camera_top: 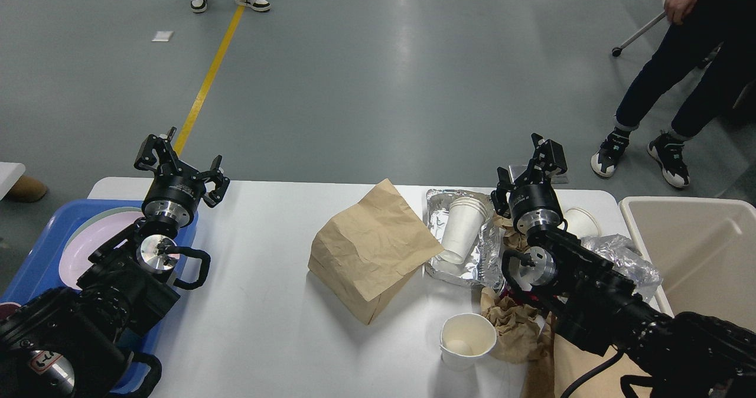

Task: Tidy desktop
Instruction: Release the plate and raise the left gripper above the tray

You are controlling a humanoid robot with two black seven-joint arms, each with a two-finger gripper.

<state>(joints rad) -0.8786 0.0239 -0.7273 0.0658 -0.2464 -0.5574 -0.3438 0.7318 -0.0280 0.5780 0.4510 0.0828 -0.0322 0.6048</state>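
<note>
- Head view: a white worktop [260, 327] with rounded corners fills the lower half of the frame, with grey floor beyond it.
- The left end effector [180, 165] hovers over the worktop's far left corner, its two fingers spread wide and holding nothing.
- Beside that arm, a blue tray [41, 256] at the left edge carries a pink plate [88, 247].
- A brown paper bag [369, 250] lies on its side at the worktop's centre.
- Just right of it, stacked white paper cups [463, 227] lie tipped in a foil tray [466, 268].
- An upright white paper cup [468, 340] stands near the front edge, next to crumpled brown paper [517, 327].
- The right end effector [528, 170] is raised over the far right clutter, fingers apart and empty.
- A beige bin [697, 256] sits at the right.
</note>
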